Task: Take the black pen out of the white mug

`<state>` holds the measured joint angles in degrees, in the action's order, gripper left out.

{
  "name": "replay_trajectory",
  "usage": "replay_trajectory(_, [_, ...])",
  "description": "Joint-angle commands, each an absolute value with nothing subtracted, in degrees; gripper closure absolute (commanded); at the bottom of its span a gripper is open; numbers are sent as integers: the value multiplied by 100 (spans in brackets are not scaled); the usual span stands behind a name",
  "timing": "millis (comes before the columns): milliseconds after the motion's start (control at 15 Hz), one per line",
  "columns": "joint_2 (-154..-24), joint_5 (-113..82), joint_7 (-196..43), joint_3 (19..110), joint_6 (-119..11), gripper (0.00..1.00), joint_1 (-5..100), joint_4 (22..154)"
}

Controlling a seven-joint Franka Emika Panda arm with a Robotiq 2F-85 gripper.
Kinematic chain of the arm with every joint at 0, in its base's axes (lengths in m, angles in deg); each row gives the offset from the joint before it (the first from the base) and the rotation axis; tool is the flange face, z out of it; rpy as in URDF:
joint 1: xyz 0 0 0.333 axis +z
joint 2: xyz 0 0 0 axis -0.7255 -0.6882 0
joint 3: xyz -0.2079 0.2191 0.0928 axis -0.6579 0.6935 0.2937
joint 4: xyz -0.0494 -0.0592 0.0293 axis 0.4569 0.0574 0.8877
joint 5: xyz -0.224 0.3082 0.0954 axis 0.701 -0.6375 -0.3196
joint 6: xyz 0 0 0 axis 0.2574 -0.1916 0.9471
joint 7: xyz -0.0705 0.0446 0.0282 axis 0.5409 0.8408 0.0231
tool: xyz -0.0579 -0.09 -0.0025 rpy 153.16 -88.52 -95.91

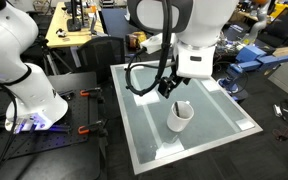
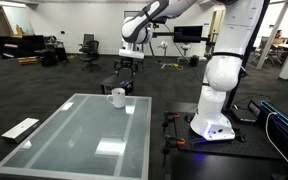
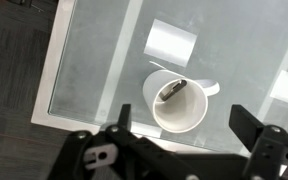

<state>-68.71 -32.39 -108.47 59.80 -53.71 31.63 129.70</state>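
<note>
The white mug (image 3: 189, 118) stands upright on the glass table (image 3: 104, 60), seen from above in the wrist view. The black pen (image 3: 174, 92) leans inside it, its end against the far rim. My gripper (image 3: 184, 125) is open, with one finger on each side of the mug and well above it. In both exterior views the gripper (image 1: 172, 88) (image 2: 131, 50) hangs over the mug (image 1: 179, 118) (image 2: 117, 97) without touching it. The pen can also be made out in the first exterior view.
The glass table (image 1: 144, 130) has a silver frame, and the mug stands near one edge (image 2: 134, 100). The white robot base (image 2: 216, 100) stands beside the table. Desks and chairs (image 2: 89, 45) fill the background.
</note>
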Motion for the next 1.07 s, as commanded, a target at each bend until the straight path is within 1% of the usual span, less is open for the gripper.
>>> replay_trajectory(0, [-7073,-3197,-11041,5919,-5386,0,3282,12823])
replay_trajectory(1000, [-7822,-3503,-10928,5638,-4822,0,3225,12123])
